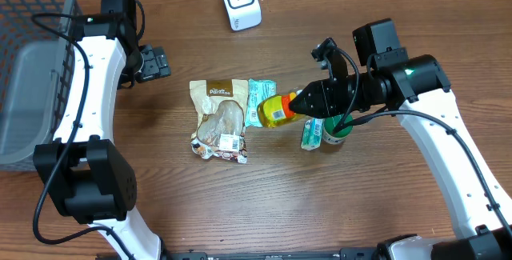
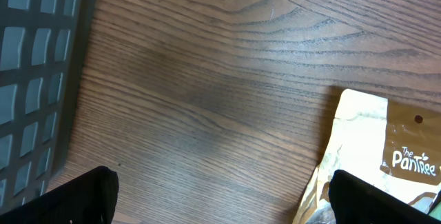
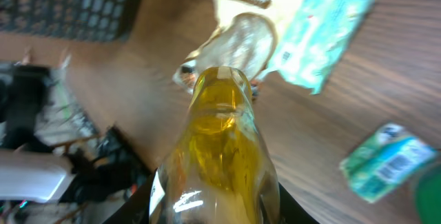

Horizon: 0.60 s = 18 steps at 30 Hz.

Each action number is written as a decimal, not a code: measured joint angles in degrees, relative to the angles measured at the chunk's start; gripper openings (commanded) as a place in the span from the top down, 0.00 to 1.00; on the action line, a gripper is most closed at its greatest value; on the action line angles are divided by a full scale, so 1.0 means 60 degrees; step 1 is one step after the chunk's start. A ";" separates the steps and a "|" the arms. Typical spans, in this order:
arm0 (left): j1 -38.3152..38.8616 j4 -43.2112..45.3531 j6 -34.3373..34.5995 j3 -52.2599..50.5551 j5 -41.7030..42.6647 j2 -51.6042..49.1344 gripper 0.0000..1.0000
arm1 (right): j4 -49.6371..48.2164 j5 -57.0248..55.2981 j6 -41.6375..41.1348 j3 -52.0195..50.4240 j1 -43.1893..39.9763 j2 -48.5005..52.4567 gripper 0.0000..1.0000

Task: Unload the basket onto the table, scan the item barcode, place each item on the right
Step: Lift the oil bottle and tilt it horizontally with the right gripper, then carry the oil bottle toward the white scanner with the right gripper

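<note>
white link shells on left arm and right arm, black joint housings, black left gripper and right gripper, black cables behind the jaws, green LED behind right jaws

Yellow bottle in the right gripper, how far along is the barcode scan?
Done: the right gripper is shut on the yellow bottle, which lies on its side and looks lifted over the teal packet. In hand: the bottle is well short of the white scanner. Left: bring its barcode in front of the scanner. The left gripper hangs open and empty beside the snack pouch.
</note>
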<state>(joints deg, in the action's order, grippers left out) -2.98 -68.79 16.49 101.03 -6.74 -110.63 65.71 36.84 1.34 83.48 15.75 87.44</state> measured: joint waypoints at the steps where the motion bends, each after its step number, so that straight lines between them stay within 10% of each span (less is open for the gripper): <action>1: 0.0000 0.0000 0.0000 0.0000 0.0000 0.0000 0.00 | -0.0062 -0.0197 -0.0095 0.0007 0.0000 0.0000 0.76; 18: 0.0000 -0.0004 0.0004 0.0000 0.0000 0.0000 0.00 | 0.1275 -0.4823 -0.0707 0.6349 0.1264 0.1443 0.83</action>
<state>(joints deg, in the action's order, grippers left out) -2.98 -68.82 16.51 101.03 -6.74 -110.63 73.36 7.90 -2.90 121.58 23.33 96.09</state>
